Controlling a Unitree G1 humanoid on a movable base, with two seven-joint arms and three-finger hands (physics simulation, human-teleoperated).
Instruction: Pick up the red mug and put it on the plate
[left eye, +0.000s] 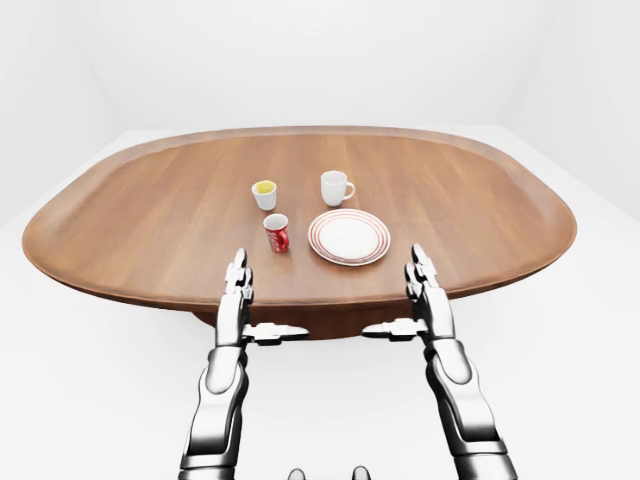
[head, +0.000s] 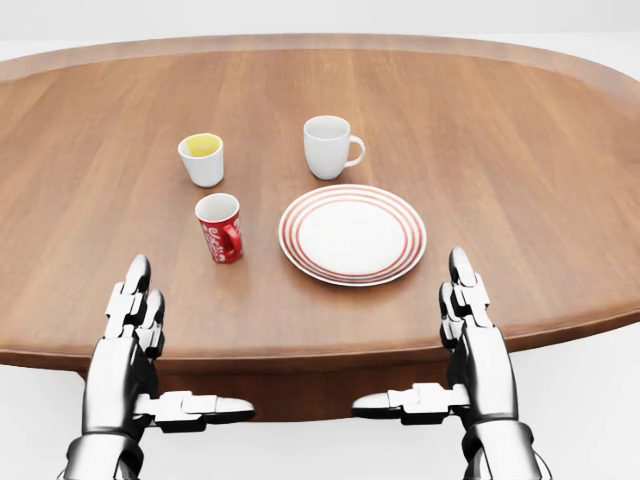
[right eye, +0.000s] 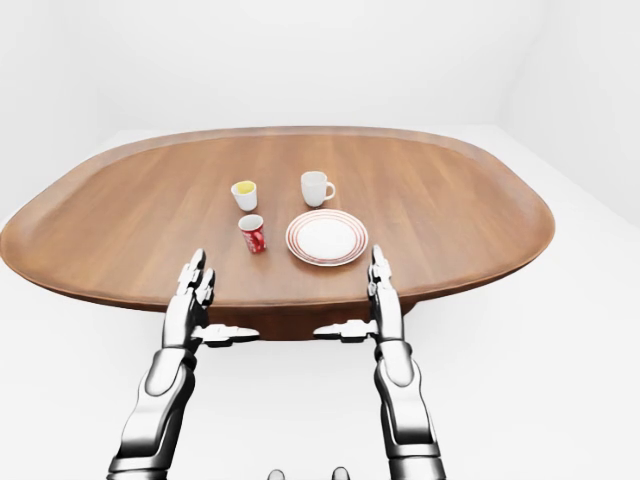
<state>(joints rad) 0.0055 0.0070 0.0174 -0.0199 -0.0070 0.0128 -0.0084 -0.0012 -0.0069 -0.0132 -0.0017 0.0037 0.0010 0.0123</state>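
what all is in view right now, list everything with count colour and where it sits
table: one, brown wood, oval, fills most of the head view
red mug: one, red with white lettering, upright, left of the plate and apart from it
plate: one, white with red rings, centre of the head view, nothing on it
white mug: one, white, above the plate, handle to the right
small cup: one, white with yellow inside, above the red mug
left hand: one, silver, fingers open, at the table's near edge, holding nothing
right hand: one, silver, fingers open, below the plate, holding nothing
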